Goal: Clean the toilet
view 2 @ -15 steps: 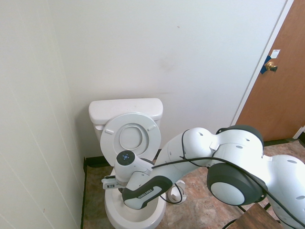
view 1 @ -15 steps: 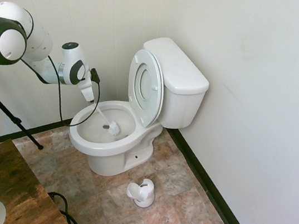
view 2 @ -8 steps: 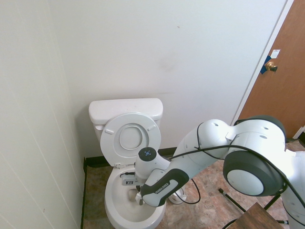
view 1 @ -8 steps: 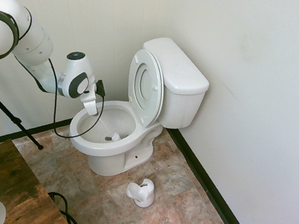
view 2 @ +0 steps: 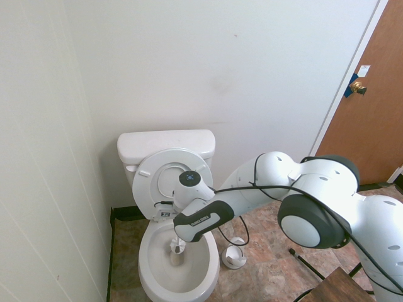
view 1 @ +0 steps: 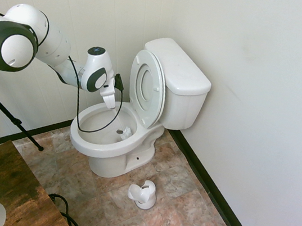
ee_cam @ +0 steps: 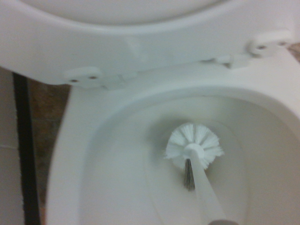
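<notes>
**While the toilet brush works the bowl, a slipping handle or a knocked seat is the main risk**

As the white Franka arm [view 2: 249,182] reaches in from three o'clock, taking the tank as twelve, its gripper [view 1: 111,107] is closed on the slim handle of the white toilet brush [ee_cam: 190,147]. The white two-piece toilet [view 2: 145,267] stands on the tiled floor against the wall, its seat and lid [view 1: 146,87] raised against the tank. The bristles are down inside the bowl, on the twelve o'clock side of its middle. The brush holder [view 2: 233,257] sits on the floor near the bowl at three o'clock.

Scrubbing appears to be the step in hand. The thin, smooth handle could twist or slide between the fingers if the bristles press hard on the ceramic. Too wide a sweep towards twelve could bump the raised seat and bring it down onto the wrist; the looping cable [view 1: 77,105] might snag on the rim. A brisk lift could fling drops.

Lettering on the arm's dark band seems to read "FRANKA EMIKA". The notice [view 2: 364,71] on the brown door [view 2: 359,126] is too small to read.
</notes>
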`<state>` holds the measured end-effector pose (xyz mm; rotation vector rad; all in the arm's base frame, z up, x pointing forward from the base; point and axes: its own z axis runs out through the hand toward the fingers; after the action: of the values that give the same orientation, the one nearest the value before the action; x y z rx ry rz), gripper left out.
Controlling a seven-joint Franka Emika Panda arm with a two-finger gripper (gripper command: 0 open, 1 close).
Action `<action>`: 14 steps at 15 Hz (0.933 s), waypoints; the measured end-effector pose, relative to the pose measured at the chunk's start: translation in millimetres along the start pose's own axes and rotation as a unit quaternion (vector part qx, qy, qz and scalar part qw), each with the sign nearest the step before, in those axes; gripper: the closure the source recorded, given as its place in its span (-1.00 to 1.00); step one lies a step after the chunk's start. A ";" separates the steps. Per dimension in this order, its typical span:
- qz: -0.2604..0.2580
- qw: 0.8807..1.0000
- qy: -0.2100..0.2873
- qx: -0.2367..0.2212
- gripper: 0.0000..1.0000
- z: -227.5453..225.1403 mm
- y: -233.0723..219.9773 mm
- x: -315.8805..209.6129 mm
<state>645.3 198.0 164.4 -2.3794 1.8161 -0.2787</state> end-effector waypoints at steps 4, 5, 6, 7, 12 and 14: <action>-0.038 0.999 -0.001 -0.005 1.00 -1.4 -19.8 -70.8; -0.046 0.999 0.000 -0.010 1.00 0.3 -16.4 -83.9; -0.052 0.999 0.002 -0.014 1.00 2.2 -12.6 -93.8; -0.056 0.998 0.003 -0.019 1.00 5.0 -7.8 -100.6; -0.046 0.999 0.002 -0.005 1.00 -2.5 20.3 -90.1; -0.036 0.999 0.001 0.012 1.00 -41.5 22.4 -77.0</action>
<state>595.1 266.5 195.0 -2.4332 1.7194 -0.3074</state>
